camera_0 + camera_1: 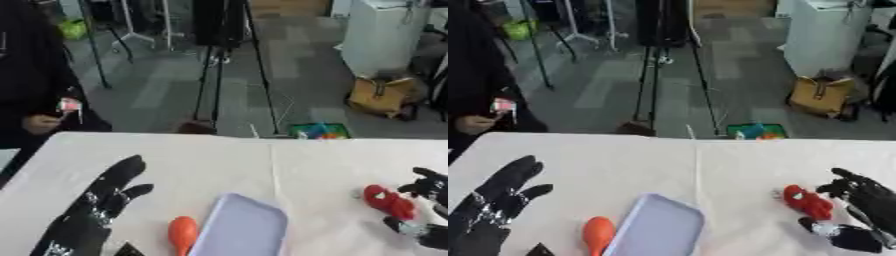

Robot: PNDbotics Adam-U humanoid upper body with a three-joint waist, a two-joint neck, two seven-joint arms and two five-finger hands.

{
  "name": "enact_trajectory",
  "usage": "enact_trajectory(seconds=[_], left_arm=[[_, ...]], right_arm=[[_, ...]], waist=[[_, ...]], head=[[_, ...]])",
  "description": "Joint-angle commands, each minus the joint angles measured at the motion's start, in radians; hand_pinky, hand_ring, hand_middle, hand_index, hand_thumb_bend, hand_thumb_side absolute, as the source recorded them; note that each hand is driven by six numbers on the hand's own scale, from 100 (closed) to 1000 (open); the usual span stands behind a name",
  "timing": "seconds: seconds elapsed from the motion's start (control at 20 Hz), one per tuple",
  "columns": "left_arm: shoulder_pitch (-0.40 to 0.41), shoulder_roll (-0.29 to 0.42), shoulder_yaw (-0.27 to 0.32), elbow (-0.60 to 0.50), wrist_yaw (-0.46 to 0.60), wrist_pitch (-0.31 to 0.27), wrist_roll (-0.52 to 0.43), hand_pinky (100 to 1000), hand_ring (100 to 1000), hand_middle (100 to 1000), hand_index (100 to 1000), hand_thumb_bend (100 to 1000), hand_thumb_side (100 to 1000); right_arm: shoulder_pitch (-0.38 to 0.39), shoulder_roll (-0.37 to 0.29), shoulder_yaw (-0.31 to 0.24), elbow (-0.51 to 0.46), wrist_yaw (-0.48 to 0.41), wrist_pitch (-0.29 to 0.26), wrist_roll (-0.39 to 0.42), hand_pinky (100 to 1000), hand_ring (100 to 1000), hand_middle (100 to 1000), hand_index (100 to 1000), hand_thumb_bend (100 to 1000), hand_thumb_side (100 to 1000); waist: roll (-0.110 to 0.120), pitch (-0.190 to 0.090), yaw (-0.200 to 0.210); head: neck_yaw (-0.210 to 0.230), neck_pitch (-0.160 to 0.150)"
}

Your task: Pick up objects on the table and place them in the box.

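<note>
A lavender box (242, 227) with rounded corners lies on the white table (219, 160) near the front middle. Just left of it lies an orange oval object (182, 233). A red toy (807, 201) with dark markings sits on the table at the right. My right hand (866, 199) is at the toy's right side, open, its fingers bent above the toy and its thumb below it. Whether the hand touches the toy I cannot tell. My left hand (96, 207) is open at the lower left, fingers stretched out, left of the orange object and apart from it.
A small black pointed thing (129, 249) shows at the bottom edge beside my left hand. A seam runs down the table's middle. Beyond the far edge are a tripod (219, 65), a green basket (319, 131) and a yellow bag (382, 96) on the floor.
</note>
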Motion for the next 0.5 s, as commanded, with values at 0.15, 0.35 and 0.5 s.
enact_trajectory(seconds=[0.15,0.35,0.5], left_arm=[[-0.009,0.017,-0.001,-0.014,0.004,0.001,-0.001,899,1000,958,924,137,1000],[-0.009,0.017,-0.001,-0.014,0.004,0.0,-0.001,899,1000,958,924,137,1000],[-0.009,0.017,-0.001,-0.014,0.004,0.0,-0.001,899,1000,958,924,137,1000]], right_arm=[[-0.014,-0.022,-0.003,-0.021,0.0,-0.001,0.001,865,981,606,814,545,966],[-0.014,-0.023,-0.003,-0.022,0.0,-0.002,0.001,865,981,606,813,545,966],[-0.013,-0.024,-0.003,-0.023,-0.001,-0.002,0.001,864,981,606,813,543,965]], waist=[[0.0,-0.018,0.0],[0.001,-0.018,0.0],[0.001,-0.017,-0.001]], head=[[0.003,-0.012],[0.003,-0.011],[0.003,-0.012]])
